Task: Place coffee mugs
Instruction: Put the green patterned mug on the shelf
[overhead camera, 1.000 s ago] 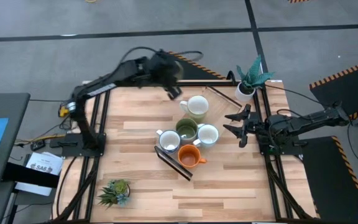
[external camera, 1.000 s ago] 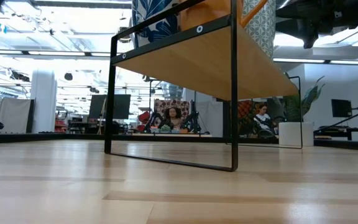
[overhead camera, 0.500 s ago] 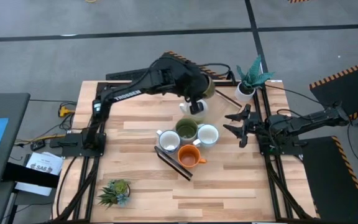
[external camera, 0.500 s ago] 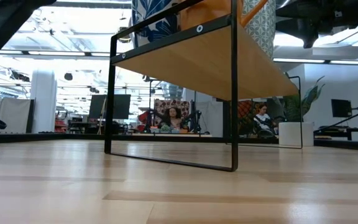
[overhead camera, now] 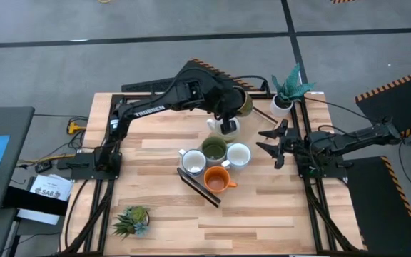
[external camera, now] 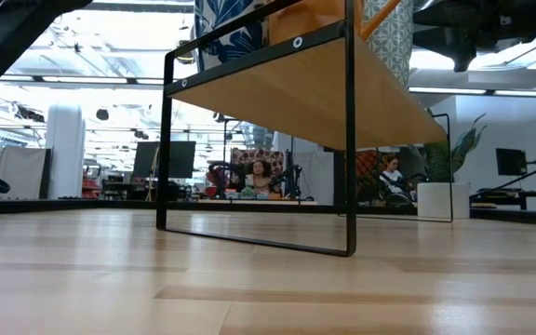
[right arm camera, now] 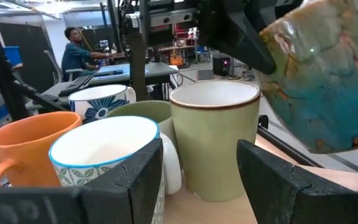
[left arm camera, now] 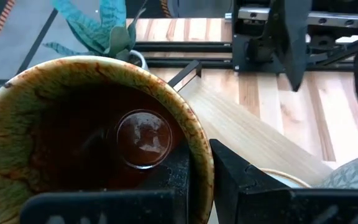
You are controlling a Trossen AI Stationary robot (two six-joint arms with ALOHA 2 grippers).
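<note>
My left gripper (overhead camera: 235, 108) is shut on a brown-and-teal glazed mug (overhead camera: 243, 103), held above the far end of the mug group, just over a cream mug (overhead camera: 223, 123). The held mug also shows in the right wrist view (right arm camera: 319, 81). An olive mug (overhead camera: 214, 149), a white mug (overhead camera: 238, 154), a blue-patterned white mug (overhead camera: 193, 161) and an orange mug (overhead camera: 217, 179) stand upright together on a raised wooden shelf (external camera: 296, 93). My right gripper (overhead camera: 271, 145) is open and empty at the table's right side, level with the mugs. My left gripper holds the glazed mug by its rim (left arm camera: 199, 163), one finger (left arm camera: 169, 180) inside the mug and one (left arm camera: 241, 180) outside. The fingers come from the table's left side, along the mug's wall. The mug is lifted clear and tilted, its mouth toward the wrist.
A white pot with teal leaves (overhead camera: 284, 96) stands at the far right corner, close to the held mug. A small spiky plant (overhead camera: 131, 220) sits at the near left. A black bar of the shelf frame (overhead camera: 200, 188) lies beside the orange mug. People show far behind the table (external camera: 259, 177).
My left gripper has swung from the far left of the table toward the right with the glazed mug, ending over the cream mug at the far end of the group. The mug has stayed lifted clear.
</note>
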